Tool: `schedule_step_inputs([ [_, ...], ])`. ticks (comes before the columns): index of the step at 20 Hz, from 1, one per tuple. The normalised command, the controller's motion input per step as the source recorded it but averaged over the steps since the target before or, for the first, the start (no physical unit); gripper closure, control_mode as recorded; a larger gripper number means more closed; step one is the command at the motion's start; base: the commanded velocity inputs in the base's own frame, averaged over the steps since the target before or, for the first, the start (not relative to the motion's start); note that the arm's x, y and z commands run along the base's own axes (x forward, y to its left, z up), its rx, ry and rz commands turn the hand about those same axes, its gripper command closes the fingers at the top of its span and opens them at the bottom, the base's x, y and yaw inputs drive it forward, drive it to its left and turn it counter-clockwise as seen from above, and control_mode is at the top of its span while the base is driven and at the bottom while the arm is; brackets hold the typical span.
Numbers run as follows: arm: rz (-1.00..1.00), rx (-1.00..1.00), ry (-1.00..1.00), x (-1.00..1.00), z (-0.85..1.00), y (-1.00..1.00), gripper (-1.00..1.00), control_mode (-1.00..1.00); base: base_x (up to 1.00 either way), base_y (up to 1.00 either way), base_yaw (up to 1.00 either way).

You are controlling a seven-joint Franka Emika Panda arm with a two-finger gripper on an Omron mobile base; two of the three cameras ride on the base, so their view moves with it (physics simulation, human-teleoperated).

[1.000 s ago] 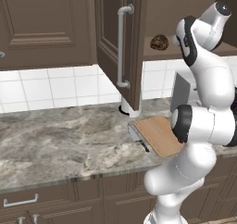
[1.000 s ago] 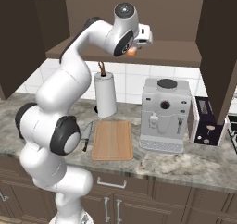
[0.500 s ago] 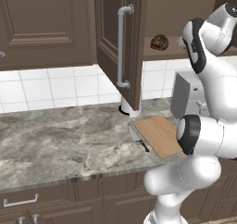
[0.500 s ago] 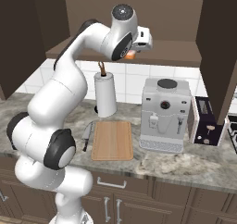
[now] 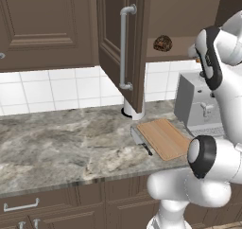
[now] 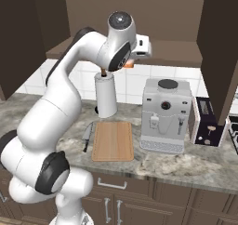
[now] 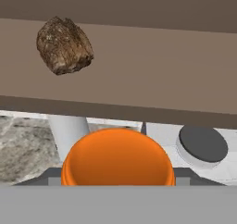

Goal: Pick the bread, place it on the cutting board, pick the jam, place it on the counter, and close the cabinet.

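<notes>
The bread sits on the shelf of the open cabinet, a dark lumpy loaf that the hand view places up and to the left on the brown shelf board. The jam fills the lower middle of that same view, its orange rim close to the camera and right at the hand; a sliver of orange also shows beside the hand in the right base view, at the shelf's front edge. The hand pinches the jar (it sits between the fingers). Below, the cutting board lies bare on the surface, with a knife just beside its left edge, a paper towel roll behind it and a coffee machine to its right.
</notes>
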Motion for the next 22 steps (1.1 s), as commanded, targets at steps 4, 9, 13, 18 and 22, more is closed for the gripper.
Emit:
schedule_step_inputs([
  [4, 0.00, 0.00, 0.00, -0.46, -0.21, 0.04, 1.00, -1.00, 0.00, 0.00, 0.00],
  [9, 0.00, 0.00, 0.00, -0.41, -0.23, 0.19, 1.00, -1.00, 0.00, 0.00, 0.00],
  [13, 0.00, 0.00, 0.00, -0.35, -0.17, 0.26, 1.00, -1.00, 0.00, 0.00, 0.00],
  [18, 0.00, 0.00, 0.00, -0.27, -0.15, 0.29, 1.00, -1.00, 0.00, 0.00, 0.00],
  [22, 0.00, 0.00, 0.00, -0.20, -0.15, 0.35, 1.00, -1.00, 0.00, 0.00, 0.00],
])
